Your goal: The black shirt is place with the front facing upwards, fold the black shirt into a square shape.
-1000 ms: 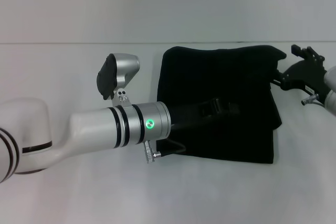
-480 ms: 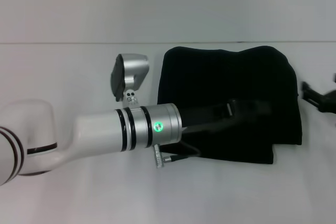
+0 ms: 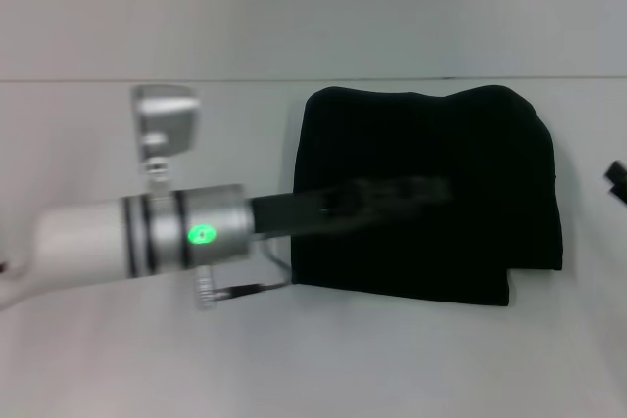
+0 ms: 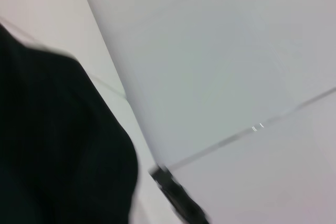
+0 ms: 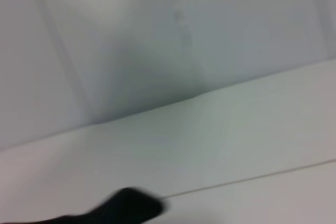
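The black shirt (image 3: pixel 431 134) lies folded into a rough square on the white table, with a small step at its front right corner. Its chest print is hidden. My left arm reaches in from the left, and its black gripper (image 3: pixel 431 187) hovers blurred over the middle of the shirt. The shirt's edge also shows in the left wrist view (image 4: pixel 52 145). Only a black tip of my right gripper (image 3: pixel 617 176) shows at the right edge, apart from the shirt.
The white table (image 3: pixel 294 359) spreads all around the shirt. Its far edge meets a pale wall (image 3: pixel 313 7). A blurred dark part (image 5: pixel 126 205) shows low in the right wrist view.
My left arm has drawn back to the left over the shirt. My right gripper has left the shirt's right edge and pulled off to the right. The shirt has settled flat.
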